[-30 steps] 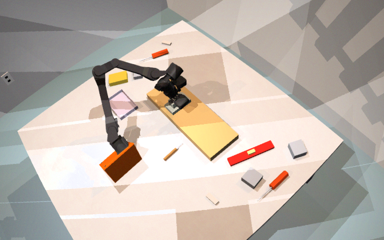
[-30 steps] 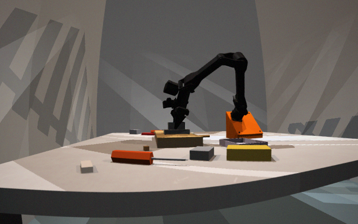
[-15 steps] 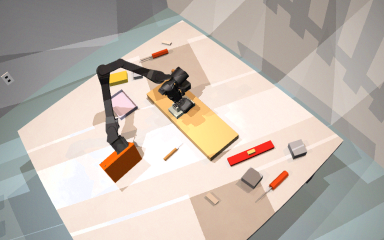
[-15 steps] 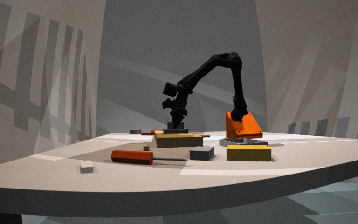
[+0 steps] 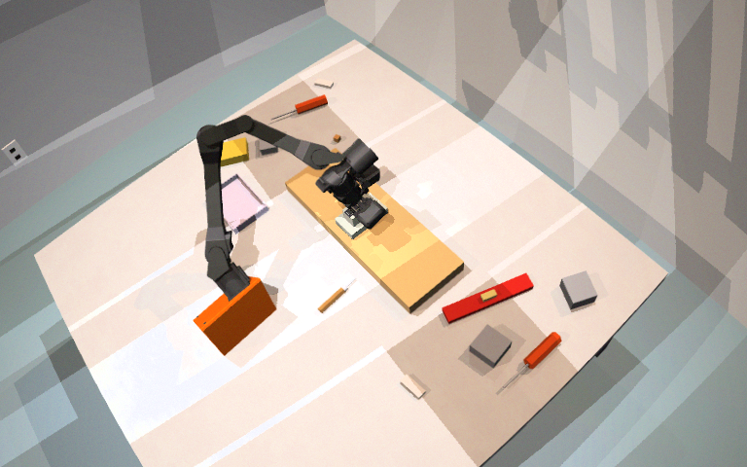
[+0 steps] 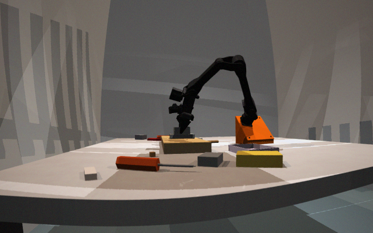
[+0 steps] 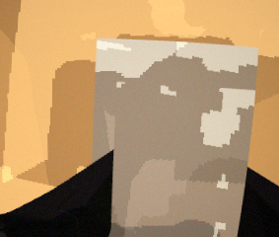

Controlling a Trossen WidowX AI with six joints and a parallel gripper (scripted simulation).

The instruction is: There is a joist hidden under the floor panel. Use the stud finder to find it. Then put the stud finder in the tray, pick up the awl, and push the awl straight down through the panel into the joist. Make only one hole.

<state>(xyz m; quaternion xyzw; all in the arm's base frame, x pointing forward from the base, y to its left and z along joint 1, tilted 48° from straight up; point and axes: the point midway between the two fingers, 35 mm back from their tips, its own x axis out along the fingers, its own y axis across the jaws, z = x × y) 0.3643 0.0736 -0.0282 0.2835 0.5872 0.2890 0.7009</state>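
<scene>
The tan floor panel [image 5: 430, 271] [image 6: 187, 147] [image 7: 31, 123] lies on the table. The grey-white stud finder [image 5: 349, 224] [image 6: 181, 136] [image 7: 178, 109] is flat on or just over the panel's top, toward its far half in the top view. My gripper [image 5: 361, 214] [image 6: 181, 130] [image 7: 171, 161] is shut on its raised grip. No lit lamp can be made out on it. The awl [image 5: 331, 300] [image 6: 215, 141] lies on the table beside the panel, with a tan handle and thin pale tip. The shallow tray [image 5: 241, 202] [image 6: 240, 149] is empty. The joist is hidden, and the fingers hide part of the panel.
A red level [image 5: 514, 287], two grey blocks [image 5: 578, 290] [image 5: 489, 345] and a red screwdriver [image 5: 543, 349] lie past the panel's near end. A yellow block [image 5: 235, 151] [image 6: 259, 159], a dark block [image 6: 210, 159] and another screwdriver [image 5: 311, 104] [image 6: 138, 163] lie beyond its far end.
</scene>
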